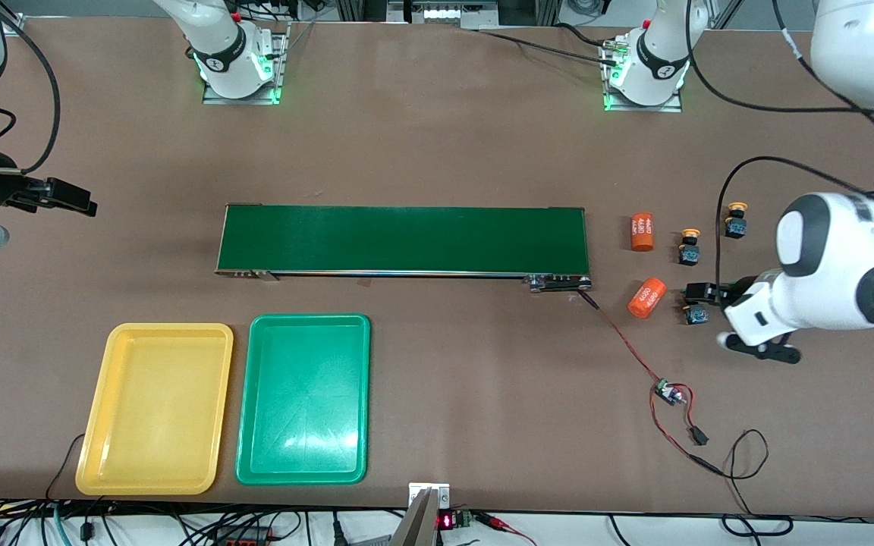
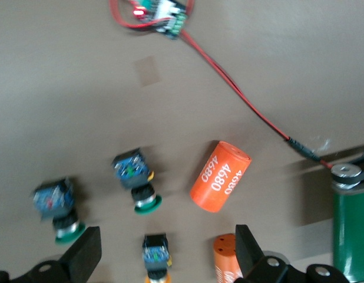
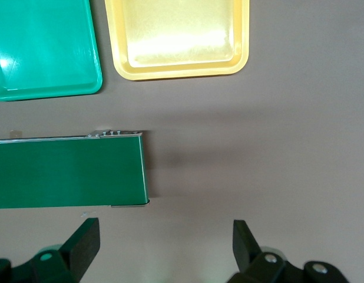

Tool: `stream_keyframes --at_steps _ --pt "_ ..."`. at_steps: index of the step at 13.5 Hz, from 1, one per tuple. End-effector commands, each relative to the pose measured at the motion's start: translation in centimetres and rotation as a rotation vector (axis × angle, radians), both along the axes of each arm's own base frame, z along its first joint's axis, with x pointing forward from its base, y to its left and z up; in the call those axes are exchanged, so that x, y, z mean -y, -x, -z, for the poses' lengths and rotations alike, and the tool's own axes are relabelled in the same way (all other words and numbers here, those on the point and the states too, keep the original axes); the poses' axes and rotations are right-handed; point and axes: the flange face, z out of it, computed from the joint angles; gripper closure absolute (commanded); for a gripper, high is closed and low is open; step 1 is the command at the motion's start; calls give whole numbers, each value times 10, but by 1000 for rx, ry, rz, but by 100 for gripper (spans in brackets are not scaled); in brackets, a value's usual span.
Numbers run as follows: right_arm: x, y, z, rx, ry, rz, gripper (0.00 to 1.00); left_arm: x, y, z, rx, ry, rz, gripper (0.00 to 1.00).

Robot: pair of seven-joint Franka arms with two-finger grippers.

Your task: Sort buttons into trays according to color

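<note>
Two yellow-capped buttons (image 1: 737, 222) (image 1: 689, 247) and two green-capped buttons (image 1: 696, 313) lie at the left arm's end of the table. The left wrist view shows two green-capped buttons (image 2: 135, 180) (image 2: 57, 206) and one yellow-capped button (image 2: 156, 256). My left gripper (image 1: 710, 292) (image 2: 164, 256) is open and empty, hovering over the buttons with the yellow-capped one between its fingers. The yellow tray (image 1: 95, 409) (image 3: 176, 35) and green tray (image 1: 308, 320) (image 3: 46, 47) sit empty, side by side, near the front camera. My right gripper (image 1: 58, 196) (image 3: 164, 247) waits open over bare table.
The long dark-green conveyor belt (image 1: 403, 239) (image 3: 64, 171) lies mid-table. Two orange cylinders (image 1: 641, 230) (image 1: 646, 297) lie between its end and the buttons; one (image 2: 226, 262) is by a left finger. A small circuit board (image 1: 668, 393) with red wires lies nearer the camera.
</note>
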Motion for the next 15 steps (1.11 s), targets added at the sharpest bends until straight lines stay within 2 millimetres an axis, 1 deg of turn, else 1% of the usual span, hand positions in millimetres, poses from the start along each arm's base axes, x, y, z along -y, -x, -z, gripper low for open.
stream_keyframes --at_steps 1,3,4,5,6,8,11,13,15 --pt "3 0 -4 -2 -15 11 0 13 3 27 -23 41 188 0" --pt "3 0 -4 -2 -15 11 0 34 11 42 -42 84 320 0" --pt "3 0 -3 -4 -15 11 0 45 12 46 -47 102 358 0" --pt "3 0 -3 -4 -16 10 0 50 14 51 -52 110 374 0" --pt "3 0 -3 -4 -16 10 0 65 17 59 -39 129 416 0" --pt "3 0 -3 -4 -15 11 0 65 17 78 -10 136 444 0" --pt "4 0 -4 -2 -15 13 0 65 15 85 36 143 503 0" --pt "4 0 -3 -4 -16 11 0 64 17 95 46 150 523 0" --pt "4 0 -3 -3 -16 10 0 57 26 109 43 151 513 0"
